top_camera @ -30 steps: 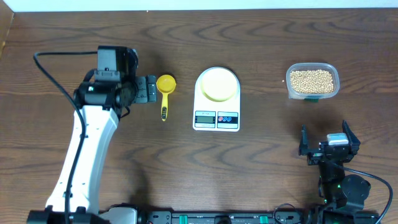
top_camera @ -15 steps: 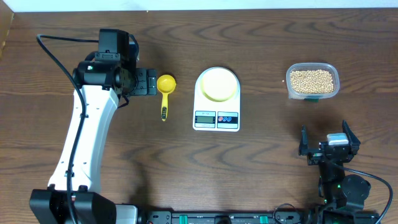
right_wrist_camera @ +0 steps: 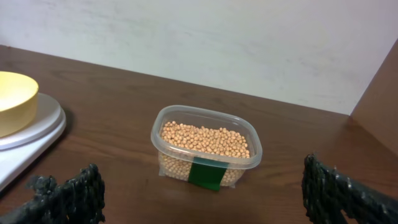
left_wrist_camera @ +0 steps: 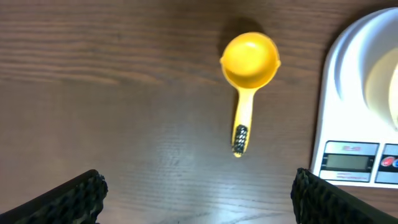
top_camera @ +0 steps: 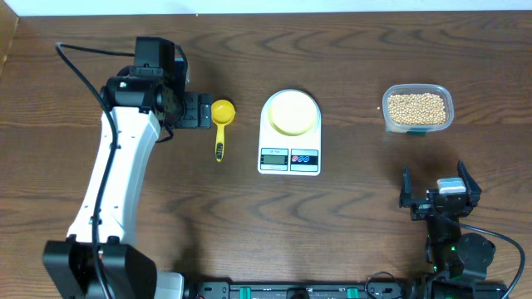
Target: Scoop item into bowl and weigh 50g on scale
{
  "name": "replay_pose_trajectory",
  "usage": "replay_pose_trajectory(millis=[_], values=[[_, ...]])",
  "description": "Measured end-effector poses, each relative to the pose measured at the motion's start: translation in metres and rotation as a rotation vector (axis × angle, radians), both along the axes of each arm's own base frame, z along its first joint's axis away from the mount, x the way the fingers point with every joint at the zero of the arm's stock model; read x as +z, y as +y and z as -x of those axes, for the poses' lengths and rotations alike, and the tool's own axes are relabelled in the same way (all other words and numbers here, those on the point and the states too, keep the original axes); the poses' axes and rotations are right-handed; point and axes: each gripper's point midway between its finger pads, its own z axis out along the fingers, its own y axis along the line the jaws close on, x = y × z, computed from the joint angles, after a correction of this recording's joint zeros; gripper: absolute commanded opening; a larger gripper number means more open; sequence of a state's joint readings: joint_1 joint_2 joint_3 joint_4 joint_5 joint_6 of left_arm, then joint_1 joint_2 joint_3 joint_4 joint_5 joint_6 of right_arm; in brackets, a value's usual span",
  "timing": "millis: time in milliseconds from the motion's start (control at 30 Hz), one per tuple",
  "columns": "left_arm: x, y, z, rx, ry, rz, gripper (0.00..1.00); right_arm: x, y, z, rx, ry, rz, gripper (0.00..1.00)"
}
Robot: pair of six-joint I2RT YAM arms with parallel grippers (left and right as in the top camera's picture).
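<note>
Bowl (top_camera: 291, 112) on scale (top_camera: 288, 143) mid-table (top_camera: 349, 216), scoop (top_camera: 220, 124) just left, beans (top_camera: 417, 106) in tub (top_camera: 418, 129) near right edge.

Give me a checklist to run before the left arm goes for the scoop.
1. Left gripper open: ok.
2. Scoop lying free, apart from the scale: ok.
3. Bowl empty and centred on the scale: ok.
4. Scale display zeroed: cannot tell, digits too small.
5. Beans in the tub, no lid on it: ok.
6. Right gripper open, apart from the tub: ok.
</note>
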State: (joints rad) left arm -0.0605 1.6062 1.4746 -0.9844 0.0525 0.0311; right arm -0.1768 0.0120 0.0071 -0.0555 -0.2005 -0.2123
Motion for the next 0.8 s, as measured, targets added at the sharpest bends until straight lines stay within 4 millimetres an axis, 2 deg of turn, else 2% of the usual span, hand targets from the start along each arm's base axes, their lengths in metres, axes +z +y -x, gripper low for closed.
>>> replay_pose_trajectory(millis=[300, 700, 800], values=[[-0.018, -0.005, -0.026, -0.019, 0.048, 0.012, 0.97, 0.0, 0.0, 0.0, 0.0, 0.0, 0.0, 0.99], [-0.045, -0.005, -0.028, -0.024, 0.121, 0.007, 0.97, 0.0, 0.0, 0.0, 0.0, 0.0, 0.0, 0.99], [-0.057, -0.005, -0.028, -0.024, 0.153, 0.005, 0.97, 0.0, 0.0, 0.0, 0.0, 0.0, 0.0, 0.99]])
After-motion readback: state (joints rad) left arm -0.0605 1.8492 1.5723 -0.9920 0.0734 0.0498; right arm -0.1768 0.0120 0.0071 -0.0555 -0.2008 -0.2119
